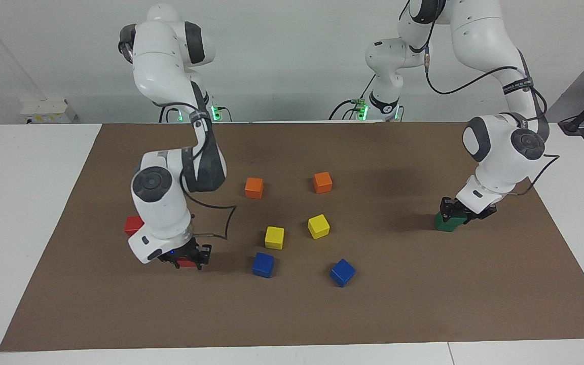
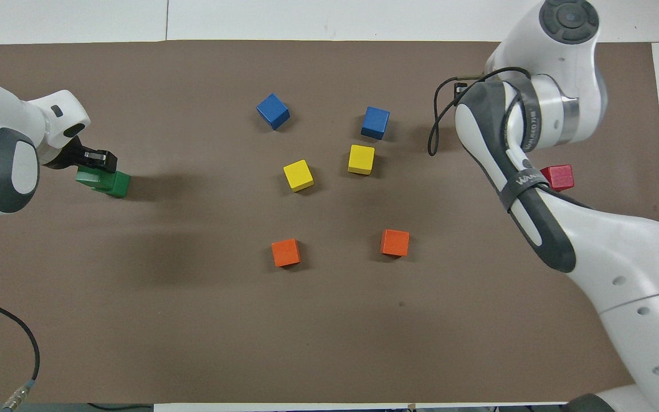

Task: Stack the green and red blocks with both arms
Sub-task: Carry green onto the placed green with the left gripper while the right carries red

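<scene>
While the left gripper (image 1: 455, 210) sits low at the left arm's end of the mat, its fingers look closed around a green block (image 1: 448, 222); the overhead view shows two green shapes (image 2: 103, 182) touching and offset there, so this block may already rest on the second green one, though I cannot tell for sure. If the upper block sits skewed, letting go could tip it off.

Between the arms lie orange, yellow and blue cubes (image 1: 273, 237), none of them wanted.

At the right arm's end, the right gripper (image 1: 187, 257) is above the mat with its fingers around a red block (image 1: 186, 262). The other red block (image 1: 133, 225) lies nearer the robots, close beside the right arm's wrist. Lifting carelessly, that wrist could knock it.
</scene>
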Robot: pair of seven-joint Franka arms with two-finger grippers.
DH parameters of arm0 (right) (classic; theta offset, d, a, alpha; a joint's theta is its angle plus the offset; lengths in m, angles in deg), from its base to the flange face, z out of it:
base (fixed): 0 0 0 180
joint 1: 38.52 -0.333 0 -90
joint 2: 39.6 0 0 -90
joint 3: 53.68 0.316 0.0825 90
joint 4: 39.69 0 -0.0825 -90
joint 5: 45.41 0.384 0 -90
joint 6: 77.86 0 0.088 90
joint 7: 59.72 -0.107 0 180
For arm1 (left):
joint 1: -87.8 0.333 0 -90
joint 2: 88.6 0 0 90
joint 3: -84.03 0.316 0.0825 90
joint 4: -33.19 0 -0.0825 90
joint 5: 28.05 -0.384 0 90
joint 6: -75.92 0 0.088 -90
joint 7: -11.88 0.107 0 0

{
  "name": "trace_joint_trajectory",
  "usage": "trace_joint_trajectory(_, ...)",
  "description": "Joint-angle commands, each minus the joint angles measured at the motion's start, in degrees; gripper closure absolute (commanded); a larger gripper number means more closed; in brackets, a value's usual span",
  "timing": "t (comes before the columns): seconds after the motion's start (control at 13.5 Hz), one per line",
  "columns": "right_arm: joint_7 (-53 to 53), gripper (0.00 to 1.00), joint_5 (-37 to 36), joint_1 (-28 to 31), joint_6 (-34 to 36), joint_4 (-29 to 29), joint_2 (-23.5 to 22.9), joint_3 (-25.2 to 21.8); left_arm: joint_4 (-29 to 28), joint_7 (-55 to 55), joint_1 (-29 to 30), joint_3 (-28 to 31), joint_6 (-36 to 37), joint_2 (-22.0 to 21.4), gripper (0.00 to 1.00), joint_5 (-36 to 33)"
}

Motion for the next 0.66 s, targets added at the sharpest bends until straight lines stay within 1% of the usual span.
trace_joint_trajectory(0.0,9.28,1.0,-0.75,4.81,-5.04,-20.39,14.18,0.79,-2.05,1.63,0.83,-0.01,-1.67,-0.97,1.0,0.62)
trace_joint_trajectory(0.07,12.71,1.0,-0.75,6.83,-7.85,-25.41,16.92,0.87,-2.23,1.63,0.83,-0.01,-1.94,-1.06,1.0,0.62)
trace_joint_trajectory(0.15,16.05,1.0,-0.66,9.29,-11.44,-29.63,18.69,0.96,-2.75,1.54,0.83,-0.01,-2.46,-1.15,1.0,0.62)
trace_joint_trajectory(0.22,18.61,1.0,-0.66,10.97,-14.53,-32.72,19.49,0.96,-3.37,1.45,0.83,-0.01,-3.08,-1.32,0.97,0.62)
trace_joint_trajectory(0.3,19.5,1.0,-0.57,11.94,-16.99,-34.67,20.02,0.96,-3.63,1.19,0.66,-0.01,-3.78,-1.33,0.58,0.62)
trace_joint_trajectory(0.37,19.16,1.0,-0.48,12.3,-18.32,-34.95,19.93,0.96,-4.33,1.19,0.57,-0.01,-4.83,-1.5,0.16,0.62)
trace_joint_trajectory(0.44,18.46,1.0,0.39,12.56,-18.34,-34.69,19.5,0.96,-4.86,0.93,0.48,-0.01,-5.36,-1.59,0.0,0.62)
trace_joint_trajectory(0.59,15.48,1.0,0.57,13.62,-18.77,-34.42,18.18,1.05,-4.43,0.75,0.22,-0.01,-4.32,-1.85,0.0,0.62)
